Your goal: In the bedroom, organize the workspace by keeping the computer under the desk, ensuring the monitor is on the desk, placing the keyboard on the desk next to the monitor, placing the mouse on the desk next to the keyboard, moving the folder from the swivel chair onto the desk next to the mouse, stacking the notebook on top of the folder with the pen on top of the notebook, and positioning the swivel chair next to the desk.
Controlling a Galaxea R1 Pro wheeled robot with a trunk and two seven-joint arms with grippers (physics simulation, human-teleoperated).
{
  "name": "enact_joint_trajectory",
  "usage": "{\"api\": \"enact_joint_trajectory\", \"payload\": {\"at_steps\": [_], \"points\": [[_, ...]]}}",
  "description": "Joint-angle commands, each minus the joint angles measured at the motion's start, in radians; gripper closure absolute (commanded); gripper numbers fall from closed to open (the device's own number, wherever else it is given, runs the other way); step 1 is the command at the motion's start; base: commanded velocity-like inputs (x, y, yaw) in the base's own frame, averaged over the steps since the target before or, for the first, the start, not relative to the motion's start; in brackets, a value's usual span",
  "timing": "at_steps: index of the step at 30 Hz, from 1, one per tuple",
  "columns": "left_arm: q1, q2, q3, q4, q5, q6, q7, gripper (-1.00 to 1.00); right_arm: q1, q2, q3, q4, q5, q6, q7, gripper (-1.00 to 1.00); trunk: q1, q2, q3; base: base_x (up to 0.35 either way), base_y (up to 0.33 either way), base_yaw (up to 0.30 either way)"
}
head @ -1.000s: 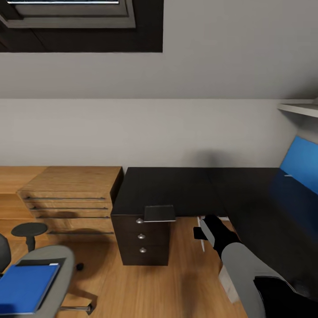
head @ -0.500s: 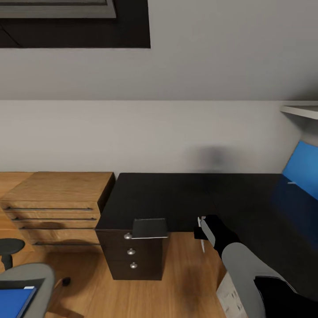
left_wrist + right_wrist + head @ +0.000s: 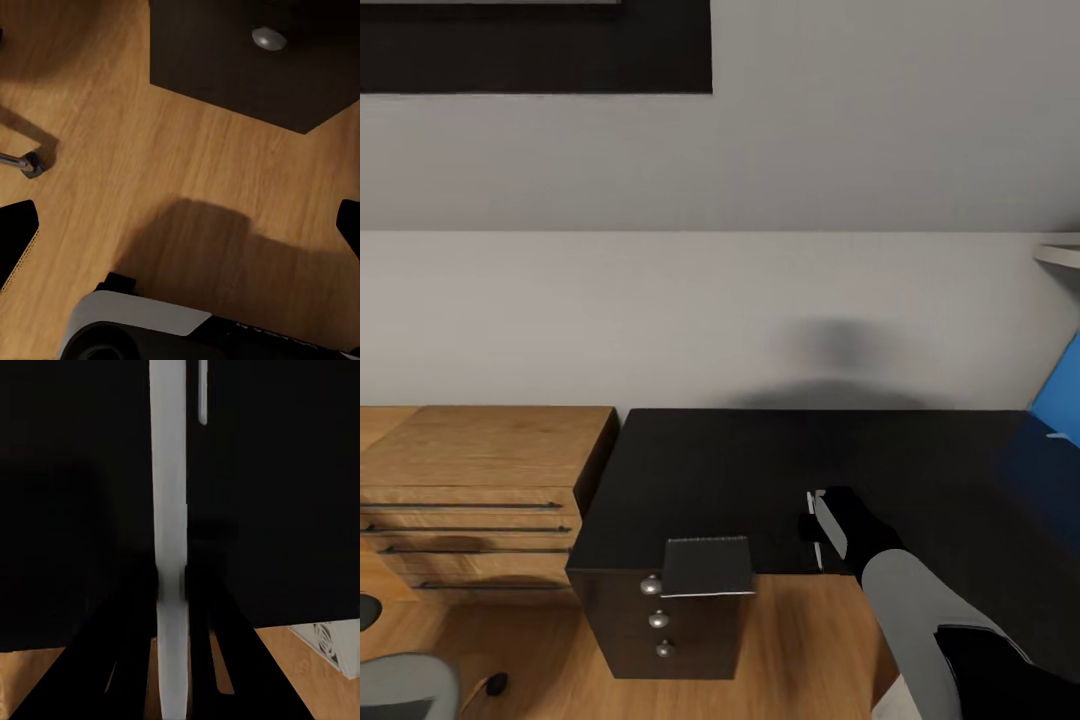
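The black desk lies ahead with its drawer unit. The greyish notebook rests on the desk's near corner and juts over the drawers. My right gripper hovers at the desk's front edge. It is shut on a thin pale grey slab seen edge-on, which looks like the keyboard. A short pale pen lies by the blue back panel. The swivel chair's grey seat edge shows at the lower left. My left gripper is open over the wooden floor. The folder is out of view.
Low wooden shelving stands left of the desk against the grey wall. A chair castor and a drawer knob show on the floor side. A pale perforated corner of the computer sits under the desk edge.
The camera has moved closer to the desk, so the chair's blue folder has slid out at the lower left. The right gripper keeps its hold.
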Motion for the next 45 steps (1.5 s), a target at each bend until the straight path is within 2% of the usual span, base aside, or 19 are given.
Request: {"api": "enact_joint_trajectory", "payload": {"at_steps": [1, 12, 23, 29, 43, 45], "points": [[0.000, 0.000, 0.000, -0.001, 0.010, 0.000, -0.004, -1.00, -0.001, 0.001, -0.007, -0.001, -0.005, 0.003, -0.007, 1.00, 0.001, -0.001, -0.001, 0.335, 0.164, 0.000], [0.000, -0.001, 0.000, -0.001, 0.010, 0.000, -0.005, -1.00, -0.001, 0.000, -0.006, 0.038, -0.004, -0.078, -0.005, 1.00, 0.001, -0.001, -0.001, 0.190, 0.047, 0.000], [0.000, -0.001, 0.000, -0.001, 0.012, -0.001, -0.006, -1.00, -0.001, -0.003, -0.006, 0.047, -0.004, -0.105, -0.007, 1.00, 0.001, -0.001, -0.001, 0.029, 0.001, 0.000], [0.000, -0.001, 0.000, -0.002, 0.012, -0.001, -0.006, -1.00, -0.001, -0.010, -0.005, 0.069, -0.005, -0.144, -0.007, 1.00, 0.024, -0.043, -0.020, 0.000, 0.000, 0.000], [0.000, -0.001, 0.000, -0.002, 0.012, 0.000, -0.002, -1.00, -0.001, -0.011, -0.005, 0.076, -0.005, -0.144, -0.008, 1.00, 0.077, -0.141, -0.064, 0.000, 0.000, 0.000], [0.000, -0.001, 0.000, -0.001, 0.012, 0.000, -0.002, -1.00, -0.001, -0.011, -0.005, 0.076, -0.005, -0.143, -0.008, 1.00, 0.077, -0.141, -0.064, 0.000, 0.000, 0.000]]}}
